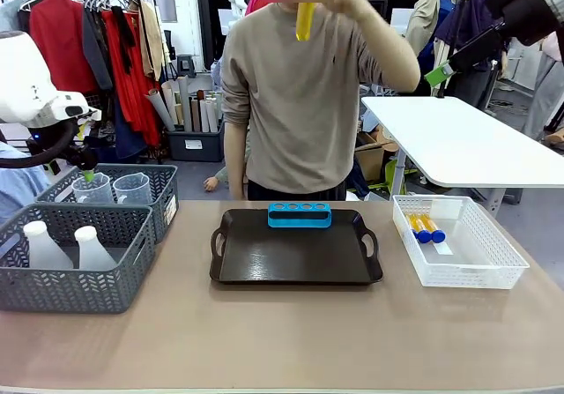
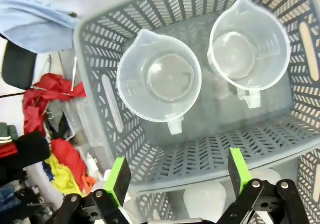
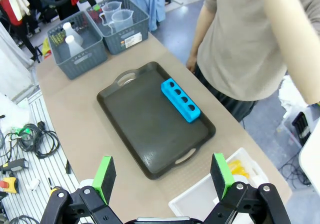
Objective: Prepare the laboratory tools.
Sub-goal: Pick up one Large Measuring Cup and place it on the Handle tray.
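Observation:
Two clear beakers (image 2: 159,76) (image 2: 248,43) stand upright in the rear grey basket (image 2: 95,38). My left gripper (image 2: 178,176) hangs open above that basket's near wall, touching nothing. In the front view it (image 1: 86,167) is over the beakers (image 1: 92,187). Two white flasks (image 1: 35,244) stand in the nearer grey basket. Two amber tubes with blue caps (image 1: 425,228) lie in the white mesh basket (image 1: 493,271). The person holds another yellow tube (image 1: 304,19) up at face height. My right gripper (image 3: 163,176) is open, high above the table's right side.
A black tray (image 1: 295,257) lies at the table's middle with a blue tube rack (image 1: 300,214) on its far edge. The person (image 1: 300,103) stands just behind it. A white table (image 1: 467,143) stands at the back right, and a clothes rail stands at the back left.

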{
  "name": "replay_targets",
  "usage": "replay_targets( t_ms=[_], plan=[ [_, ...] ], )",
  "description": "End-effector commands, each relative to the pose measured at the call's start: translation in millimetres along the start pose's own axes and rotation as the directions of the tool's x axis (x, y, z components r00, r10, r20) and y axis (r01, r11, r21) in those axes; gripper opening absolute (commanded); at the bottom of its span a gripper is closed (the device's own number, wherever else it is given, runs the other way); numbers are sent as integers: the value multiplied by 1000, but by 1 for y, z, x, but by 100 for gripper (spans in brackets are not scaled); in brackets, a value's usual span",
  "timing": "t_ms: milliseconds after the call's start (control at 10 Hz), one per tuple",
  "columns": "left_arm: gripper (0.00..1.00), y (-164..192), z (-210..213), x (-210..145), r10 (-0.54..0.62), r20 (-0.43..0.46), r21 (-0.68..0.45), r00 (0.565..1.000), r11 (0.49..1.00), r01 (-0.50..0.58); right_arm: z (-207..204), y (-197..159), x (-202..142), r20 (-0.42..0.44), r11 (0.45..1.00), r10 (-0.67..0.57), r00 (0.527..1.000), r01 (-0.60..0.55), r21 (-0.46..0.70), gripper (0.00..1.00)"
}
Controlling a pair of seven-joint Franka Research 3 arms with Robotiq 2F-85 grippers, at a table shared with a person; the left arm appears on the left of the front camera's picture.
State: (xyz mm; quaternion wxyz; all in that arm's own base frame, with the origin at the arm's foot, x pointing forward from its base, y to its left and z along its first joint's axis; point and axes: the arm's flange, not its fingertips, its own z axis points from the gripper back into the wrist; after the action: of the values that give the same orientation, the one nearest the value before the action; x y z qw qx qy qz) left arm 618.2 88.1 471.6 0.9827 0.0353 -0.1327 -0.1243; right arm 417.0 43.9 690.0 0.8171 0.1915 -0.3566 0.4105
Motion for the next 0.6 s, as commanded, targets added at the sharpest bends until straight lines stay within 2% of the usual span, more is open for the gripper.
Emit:
replay_targets(
  t_ms=[0, 200, 500],
  plan=[
    [100, 4, -1, -4, 1, 12, 9, 1000, 1000, -1, 1, 0, 1, 17, 1000, -1, 1000, 1, 13, 100],
    [100, 7, -9, 4, -12, -41, -11, 999, 1000, 12, 1, 0, 1, 17, 1000, -1, 1000, 1, 13, 100],
    [100, 23, -39, 16, -20, -50, 26, 999, 999, 22, 1, 0, 1, 17, 1000, -1, 1000, 1, 13, 100]
  ],
)
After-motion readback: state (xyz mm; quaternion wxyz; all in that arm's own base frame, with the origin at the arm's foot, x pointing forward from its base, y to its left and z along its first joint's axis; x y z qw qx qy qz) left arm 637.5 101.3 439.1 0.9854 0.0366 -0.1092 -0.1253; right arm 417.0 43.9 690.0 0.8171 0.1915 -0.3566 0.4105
